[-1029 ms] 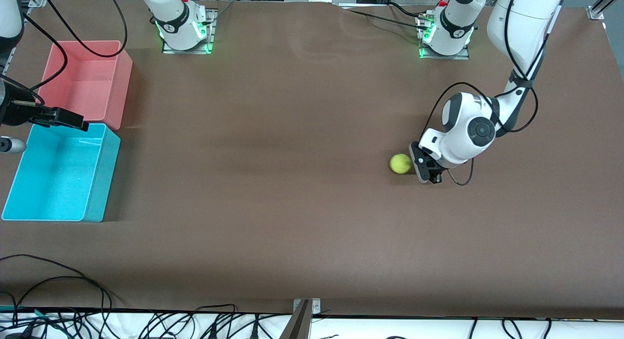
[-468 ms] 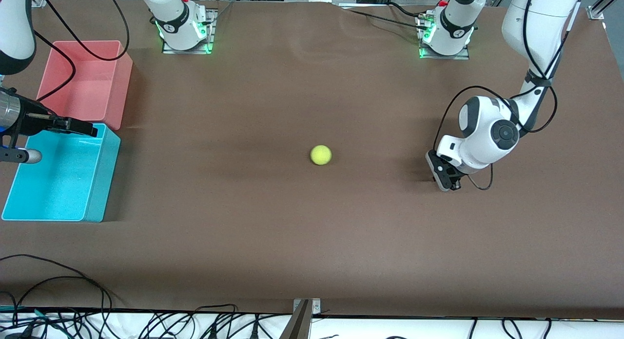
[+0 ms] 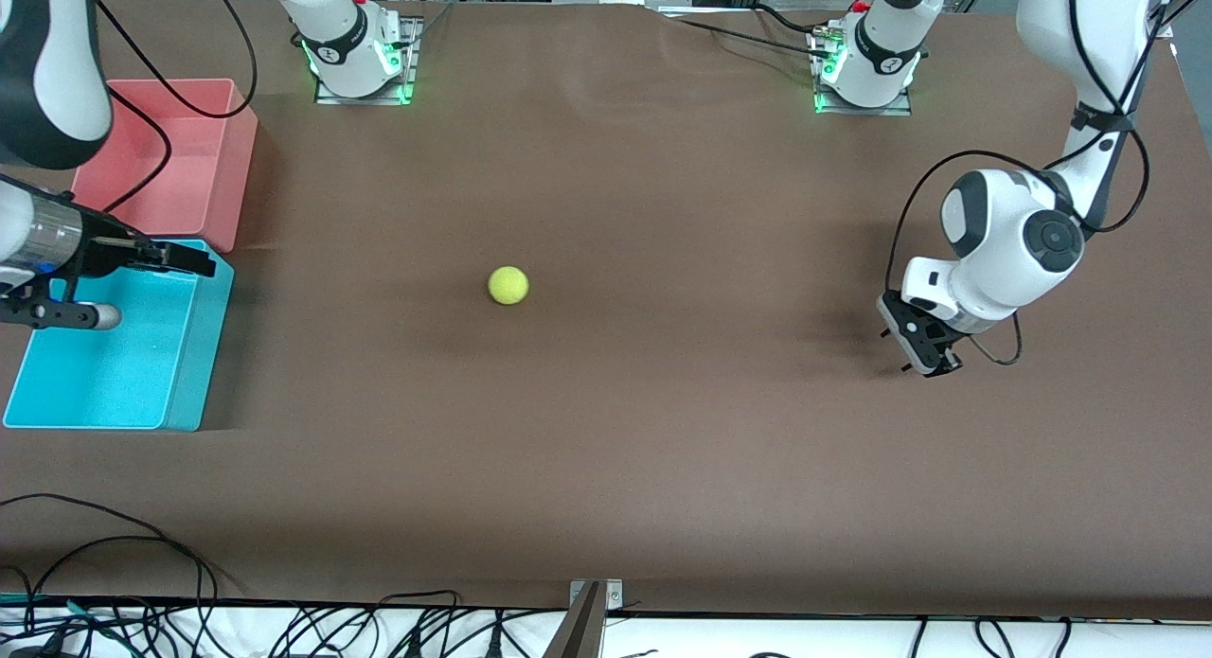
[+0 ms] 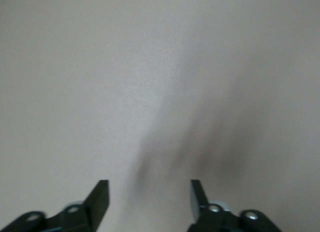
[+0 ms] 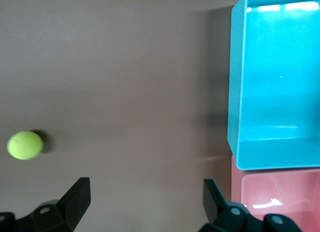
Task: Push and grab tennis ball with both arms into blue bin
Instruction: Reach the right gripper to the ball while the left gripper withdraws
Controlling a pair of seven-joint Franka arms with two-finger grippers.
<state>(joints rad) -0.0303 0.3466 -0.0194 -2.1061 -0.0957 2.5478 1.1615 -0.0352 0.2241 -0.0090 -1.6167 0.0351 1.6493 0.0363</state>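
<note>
Since a second ago we see the tennis ball (image 3: 508,285) has rolled from beside the left gripper (image 3: 930,355) to mid-table, well apart from the blue bin (image 3: 189,355), which sits just nearer the front camera than the pink bin (image 3: 237,166). Our left wrist view shows only bare table (image 4: 150,67) between spread, empty fingers (image 4: 99,197). Our right wrist view takes in ball, blue bin and pink bin together. Over the blue bin's edge, the right gripper (image 3: 185,260) stands wide open, holding nothing.
</note>
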